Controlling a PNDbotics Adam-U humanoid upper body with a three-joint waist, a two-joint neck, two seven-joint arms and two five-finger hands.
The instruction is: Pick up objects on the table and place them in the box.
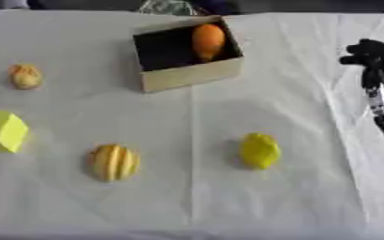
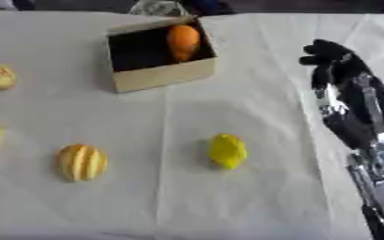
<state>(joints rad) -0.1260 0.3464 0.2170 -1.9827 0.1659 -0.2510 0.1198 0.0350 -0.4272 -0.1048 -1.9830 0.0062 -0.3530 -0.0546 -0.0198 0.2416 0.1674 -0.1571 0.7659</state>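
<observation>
An open cardboard box stands at the back middle of the table, with an orange oval fruit lying inside against its right wall. On the cloth lie a yellow lemon-like fruit, a yellow-orange ribbed fruit, a small orange-brown fruit at the far left, and a yellow-green block at the left edge. My right hand hangs over the table's right side, right of the box, fingers open, holding nothing. The left hand shows in neither view.
A white cloth covers the table, creased down the middle. A shiny, clear thing sits behind the box at the far edge. My right arm runs along the right side.
</observation>
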